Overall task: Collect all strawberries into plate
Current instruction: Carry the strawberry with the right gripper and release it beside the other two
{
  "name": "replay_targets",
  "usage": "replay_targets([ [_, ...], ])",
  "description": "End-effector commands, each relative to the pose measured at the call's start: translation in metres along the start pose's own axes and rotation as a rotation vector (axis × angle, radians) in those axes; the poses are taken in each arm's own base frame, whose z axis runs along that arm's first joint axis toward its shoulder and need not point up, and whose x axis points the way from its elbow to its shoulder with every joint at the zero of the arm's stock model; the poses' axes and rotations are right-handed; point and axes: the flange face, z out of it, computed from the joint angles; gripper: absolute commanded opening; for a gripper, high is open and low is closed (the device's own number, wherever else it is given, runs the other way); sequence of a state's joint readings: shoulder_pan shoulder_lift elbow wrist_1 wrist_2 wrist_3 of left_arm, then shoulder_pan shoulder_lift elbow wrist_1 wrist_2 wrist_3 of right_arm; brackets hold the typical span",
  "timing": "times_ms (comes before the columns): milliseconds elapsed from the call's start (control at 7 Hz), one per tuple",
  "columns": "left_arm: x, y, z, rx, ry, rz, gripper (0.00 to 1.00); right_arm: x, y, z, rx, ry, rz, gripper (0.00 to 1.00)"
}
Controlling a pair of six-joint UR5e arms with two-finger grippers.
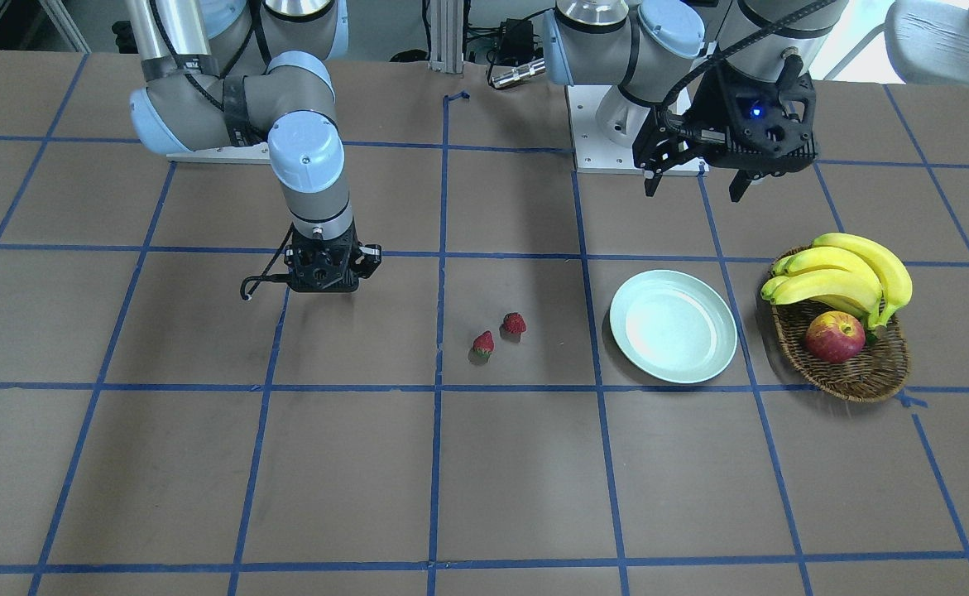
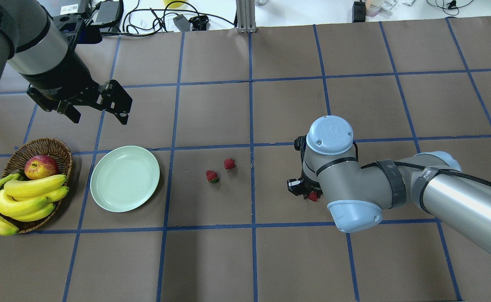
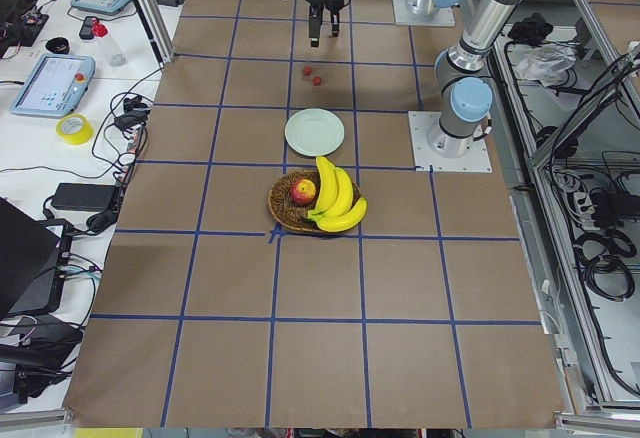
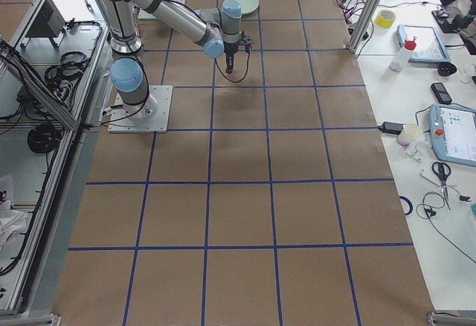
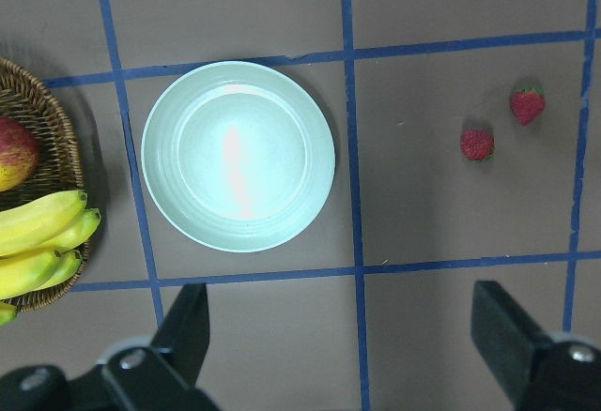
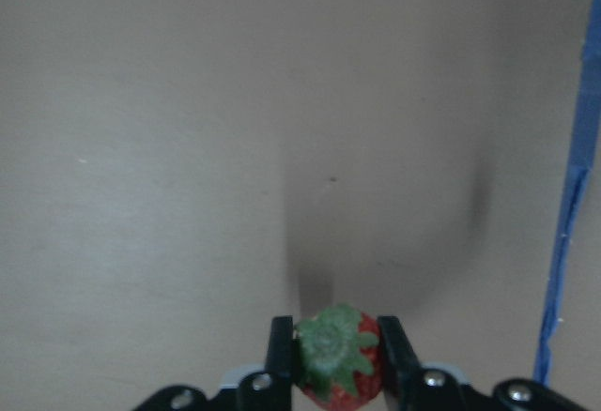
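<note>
Right gripper [image 6: 333,341] clamps one strawberry [image 6: 335,366]; two loose strawberries [image 2: 212,176] [image 2: 229,163] lie near one mint plate [image 2: 125,178]; left gripper [image 5: 343,336] hangs, jaws spread wide.

Silver-grey tubular arms [image 2: 459,201] are capped with pale blue round joint covers [image 2: 330,135]; black two-finger grippers [image 5: 343,336] are trailed by black cables [image 2: 480,179].

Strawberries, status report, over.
Right gripper shut on one strawberry. Left gripper open, empty. Two strawberries on table; plate empty.
</note>
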State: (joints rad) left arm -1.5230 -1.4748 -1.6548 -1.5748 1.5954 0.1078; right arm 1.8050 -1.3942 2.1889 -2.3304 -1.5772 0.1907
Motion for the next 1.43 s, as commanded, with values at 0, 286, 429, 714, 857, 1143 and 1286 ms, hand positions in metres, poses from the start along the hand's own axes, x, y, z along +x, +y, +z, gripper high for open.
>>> replay_targets([
  [0, 0.000, -0.001, 0.000, 0.005, 0.003, -0.002, 1.00, -0.063, -0.017, -0.029, 0.029, -0.103, -0.029, 0.00],
  [286, 0.003, 0.000, -0.001, 0.008, 0.005, 0.003, 1.00, -0.144, -0.028, -0.021, 0.040, -0.114, -0.125, 0.00],
  [429, 0.003, 0.000, -0.001, 0.008, 0.005, 0.003, 1.00, -0.176, -0.035, -0.007, 0.033, -0.113, -0.168, 0.00],
  [714, 0.004, 0.000, 0.000, 0.007, 0.006, 0.009, 1.00, -0.188, -0.038, 0.010, -0.005, -0.152, -0.179, 0.03],
  [857, 0.003, 0.000, 0.000, 0.006, 0.004, 0.009, 1.00, -0.187, -0.038, 0.009, -0.001, -0.142, -0.179, 0.36],
  [1143, 0.003, 0.000, 0.001, 0.005, 0.004, 0.010, 1.00, -0.185, -0.038, 0.002, 0.005, -0.129, -0.191, 1.00],
  [1286, 0.003, 0.000, 0.001, 0.005, 0.004, 0.012, 1.00, -0.175, -0.039, -0.018, 0.006, -0.129, -0.194, 1.00],
])
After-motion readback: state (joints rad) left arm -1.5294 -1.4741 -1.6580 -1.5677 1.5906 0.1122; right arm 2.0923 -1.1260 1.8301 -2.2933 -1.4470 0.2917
